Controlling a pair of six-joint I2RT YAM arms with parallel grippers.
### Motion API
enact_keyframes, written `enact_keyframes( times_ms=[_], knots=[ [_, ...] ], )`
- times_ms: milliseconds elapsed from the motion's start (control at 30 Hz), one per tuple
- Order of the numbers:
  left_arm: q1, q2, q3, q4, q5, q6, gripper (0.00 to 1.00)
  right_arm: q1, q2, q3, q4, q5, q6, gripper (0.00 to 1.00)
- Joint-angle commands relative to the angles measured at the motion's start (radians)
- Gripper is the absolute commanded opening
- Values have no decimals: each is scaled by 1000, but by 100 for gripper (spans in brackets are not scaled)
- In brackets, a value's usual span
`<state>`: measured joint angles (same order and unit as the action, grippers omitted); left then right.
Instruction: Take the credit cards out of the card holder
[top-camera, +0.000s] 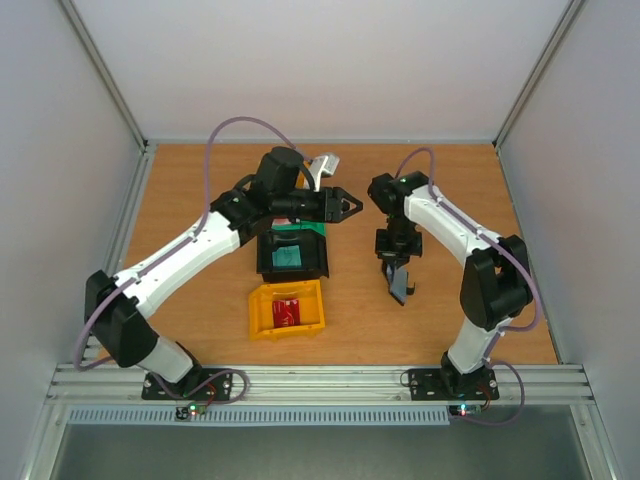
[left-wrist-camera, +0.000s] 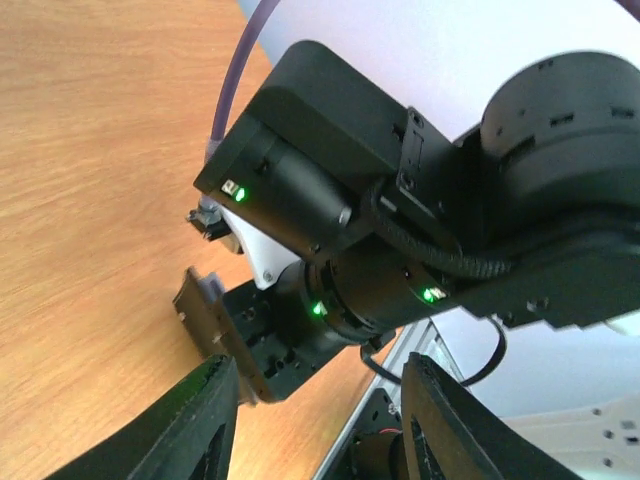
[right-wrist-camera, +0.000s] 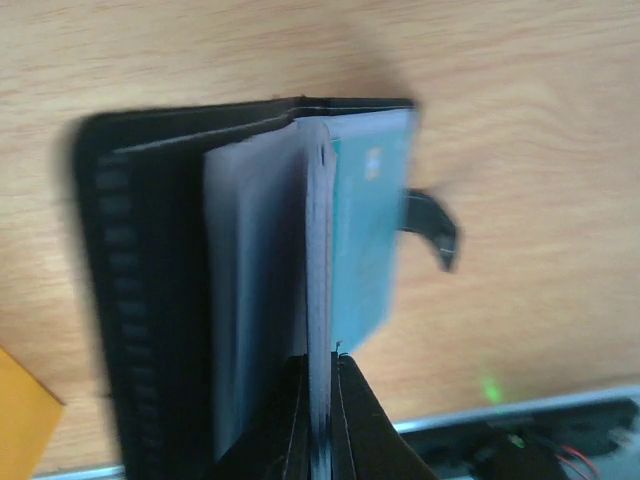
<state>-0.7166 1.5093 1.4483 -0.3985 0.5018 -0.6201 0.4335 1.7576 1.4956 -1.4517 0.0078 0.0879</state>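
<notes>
My right gripper (top-camera: 398, 272) is shut on a grey-blue inner pocket leaf of the black card holder (top-camera: 402, 288) and holds it above the table. In the right wrist view the card holder (right-wrist-camera: 150, 300) hangs open, the gripper (right-wrist-camera: 320, 400) pinches a leaf, and a teal card (right-wrist-camera: 365, 230) sits in a pocket. Another teal card (top-camera: 287, 257) lies in the black bin (top-camera: 322, 262). A red card (top-camera: 287, 312) lies in the yellow bin (top-camera: 262, 318). My left gripper (top-camera: 350, 205) is open and empty, left of the holder; the left wrist view (left-wrist-camera: 320, 420) shows it partly open.
A grey-white camera mount sits on the left arm's wrist. The left wrist view shows the right arm's wrist (left-wrist-camera: 420, 230) close ahead, with the held holder edge-on (left-wrist-camera: 210, 315). The two bins stand between the arms.
</notes>
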Motion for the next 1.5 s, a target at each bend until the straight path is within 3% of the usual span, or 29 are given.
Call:
enact_keyframes(
  times_ms=[0, 233, 400, 567, 733, 1000, 1167, 1333, 1467],
  knots=[
    [-2, 41, -49, 130, -1, -27, 44, 6, -15, -151, 303, -176, 8, 2],
    [-52, 113, -90, 181, 18, -53, 40, 6, -16, -339, 521, -286, 75, 4],
    [-81, 140, -160, 225, -4, -106, 38, 5, -83, -479, 716, -379, 109, 6],
    [-108, 227, -150, 169, -31, -128, 31, -6, -189, -639, 870, -431, 146, 8],
    [-121, 310, -131, 117, -33, -175, 27, -27, -225, -733, 890, -440, 148, 12],
    [-168, 356, -161, 177, -79, -214, 27, -44, -293, -752, 846, -416, 173, 44],
    [-178, 375, -169, 150, -92, -211, 26, -44, -360, -707, 713, -347, 203, 53],
    [-181, 378, -176, 158, -95, -209, 26, -50, -382, -695, 679, -309, 223, 55],
    [-190, 403, -191, 188, -88, -202, 26, -65, -355, -718, 773, -360, 221, 47]
  ],
)
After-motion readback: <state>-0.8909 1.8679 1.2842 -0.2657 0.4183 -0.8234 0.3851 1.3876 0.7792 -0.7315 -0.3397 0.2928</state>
